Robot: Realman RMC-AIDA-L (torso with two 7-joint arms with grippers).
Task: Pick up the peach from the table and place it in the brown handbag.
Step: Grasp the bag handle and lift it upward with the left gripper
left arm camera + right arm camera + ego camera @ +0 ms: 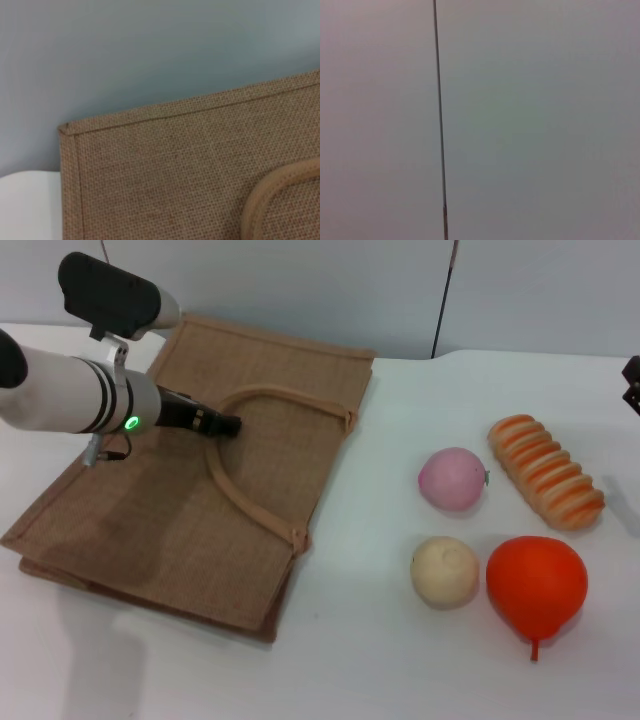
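Pink and matte, the peach (pixel 453 479) is a small round fruit with a tiny green nub on its side, sitting on the white table (pixel 380 640) well apart from my left gripper (pixel 222 425), out toward the robot's right. Just beside it lie a striped orange-and-cream bread loaf (pixel 546 471), a cream-beige ball (pixel 445 571) and a larger orange-red pear-shaped fruit (pixel 536 583).

My left arm reaches in low over the brown handbag (pixel 190 480), its white forearm with a green light ending in a dark gripper tip right at the looped handle (pixel 250 465). I cannot tell how far its fingers are parted, or whether they grip anything. The left wrist view shows coarse woven jute, a stitched corner hem, and a thick rounded curve of handle. The bag lies flat, a broad tan rectangle.

My right gripper (pixel 632 383) is only a dark sliver at the far right edge, beyond the loaf; its state I cannot tell.
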